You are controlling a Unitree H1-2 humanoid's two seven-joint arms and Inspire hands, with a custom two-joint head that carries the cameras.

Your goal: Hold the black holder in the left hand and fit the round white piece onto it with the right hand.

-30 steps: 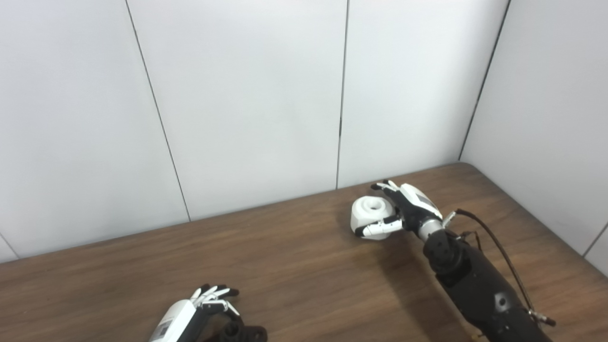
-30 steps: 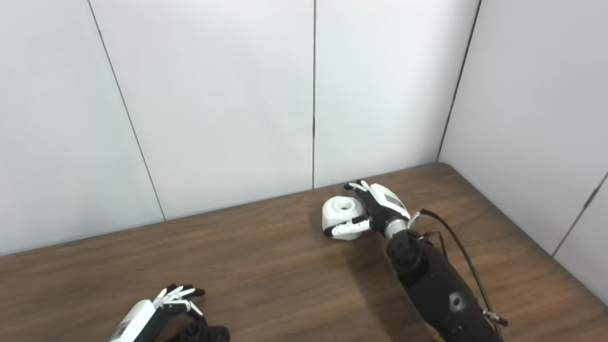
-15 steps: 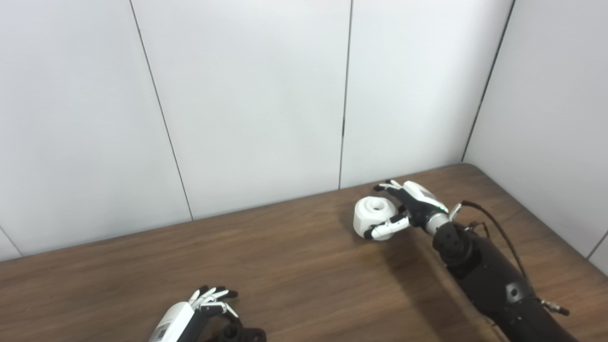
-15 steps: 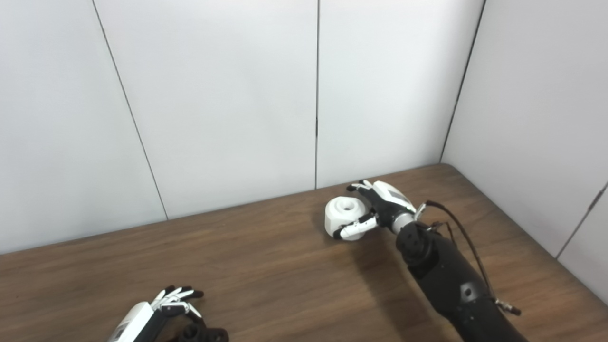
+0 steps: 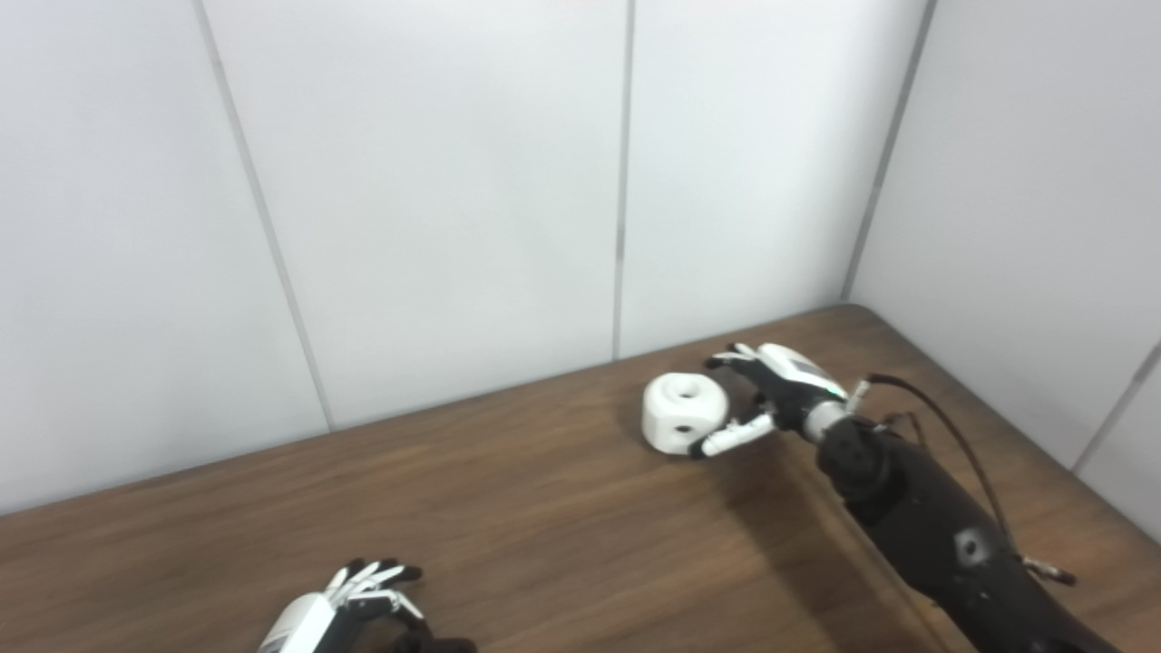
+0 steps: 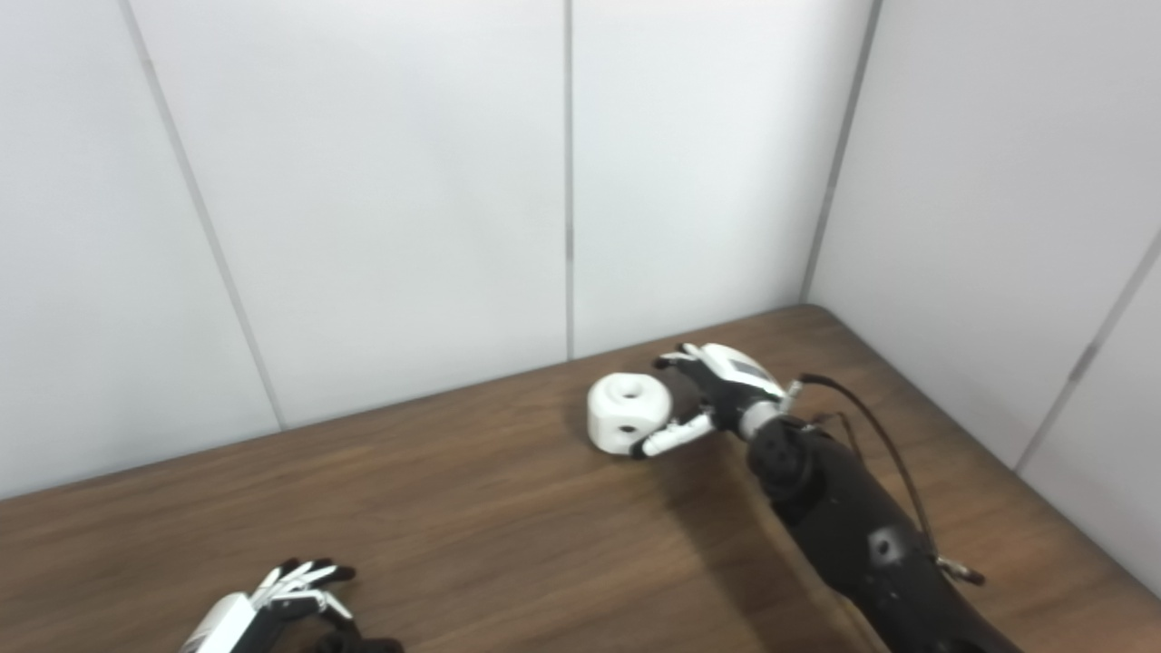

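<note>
No writing can be read on anything. The round white piece (image 5: 684,414) sits on the wooden table (image 5: 562,526) right of centre, near the white wall panels (image 5: 435,181), its central hole facing up and a small side hole facing the camera. The right hand (image 5: 766,399) cups its right side, fingers spread, thumb along its lower edge; a firm grasp cannot be told. At the bottom left edge, the left hand (image 5: 349,599) curls over the black holder (image 5: 444,646), mostly cut off.
</note>
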